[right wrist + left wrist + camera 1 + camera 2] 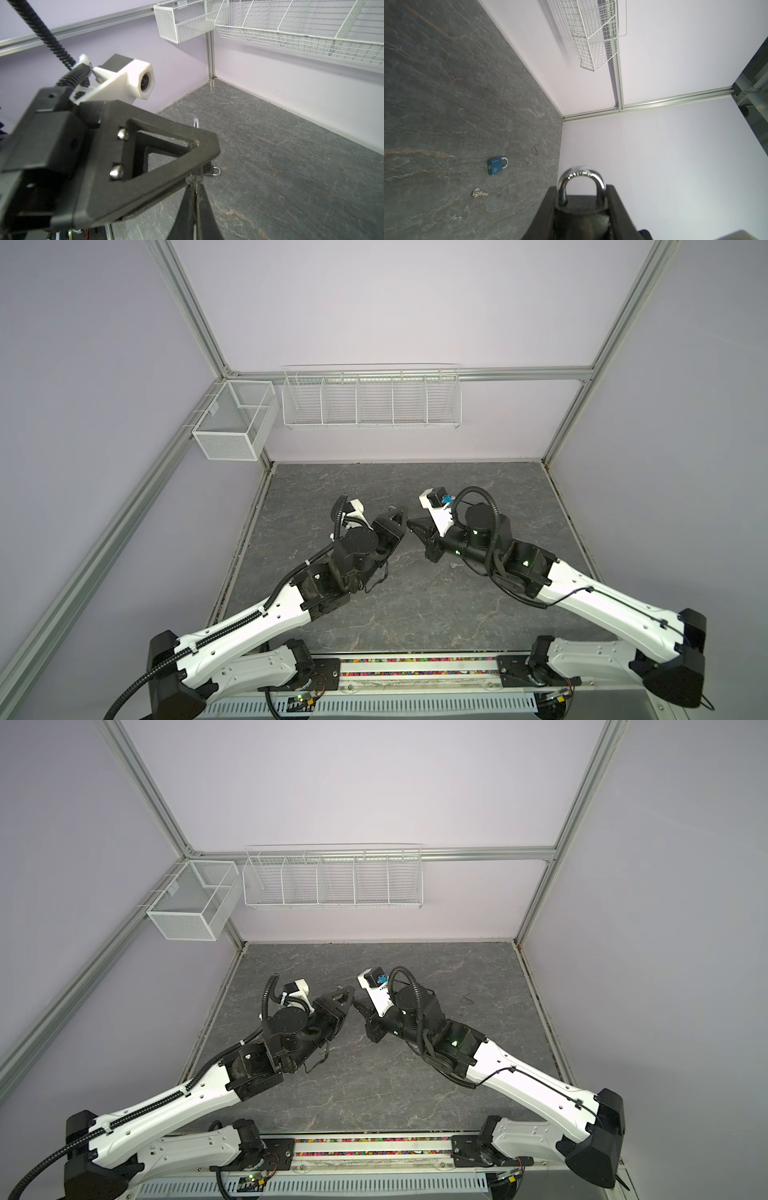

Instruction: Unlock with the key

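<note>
The left gripper [581, 190], partly open, squeezes a black padlock [581, 209]. The right gripper [195, 186] is pinched tight on the key [194, 178], right by that lock. A wire rack [371, 400] and mesh box [232, 423] hang on the wall [374, 302].

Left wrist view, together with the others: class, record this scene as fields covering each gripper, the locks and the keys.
left gripper: shut on black padlock, silver shackle pointing outward
right gripper: shut on key, at the left gripper's fingertips
blue padlock: lying flat on table, shackle closed
loose keys: on table near blue padlock, not touching it
key inserted: cannot tell
</note>
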Controlling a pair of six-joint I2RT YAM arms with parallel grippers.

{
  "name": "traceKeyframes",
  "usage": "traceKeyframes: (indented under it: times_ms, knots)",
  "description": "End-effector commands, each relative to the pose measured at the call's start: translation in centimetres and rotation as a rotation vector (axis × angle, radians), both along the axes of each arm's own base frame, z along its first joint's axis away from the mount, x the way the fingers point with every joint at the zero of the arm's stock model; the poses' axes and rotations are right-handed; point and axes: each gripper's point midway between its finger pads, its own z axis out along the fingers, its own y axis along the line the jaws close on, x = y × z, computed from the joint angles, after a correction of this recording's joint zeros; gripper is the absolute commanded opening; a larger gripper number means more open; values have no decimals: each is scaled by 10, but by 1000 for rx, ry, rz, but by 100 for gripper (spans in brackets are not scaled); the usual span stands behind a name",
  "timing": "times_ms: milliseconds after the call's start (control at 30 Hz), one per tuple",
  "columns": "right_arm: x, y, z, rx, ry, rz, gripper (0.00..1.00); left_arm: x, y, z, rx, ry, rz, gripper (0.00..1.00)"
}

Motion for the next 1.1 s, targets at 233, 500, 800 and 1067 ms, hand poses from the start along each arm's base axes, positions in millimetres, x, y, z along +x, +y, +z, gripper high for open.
traceKeyframes:
  times_ms: [233, 500, 800, 1067]
  knots:
    - [6, 11, 16, 97, -18, 4, 6, -16, -21, 25, -114, 27, -109, 0]
    - [1, 0, 12, 41, 38, -7, 16, -11, 6, 26, -72, -5, -9, 0]
    - [-1, 4, -8, -6, 91, 6, 24, -8, 14, 28, -66, -28, 30, 0]
    - [0, 9, -17, -29, 139, 11, 12, -6, 18, 36, -70, -71, 50, 0]
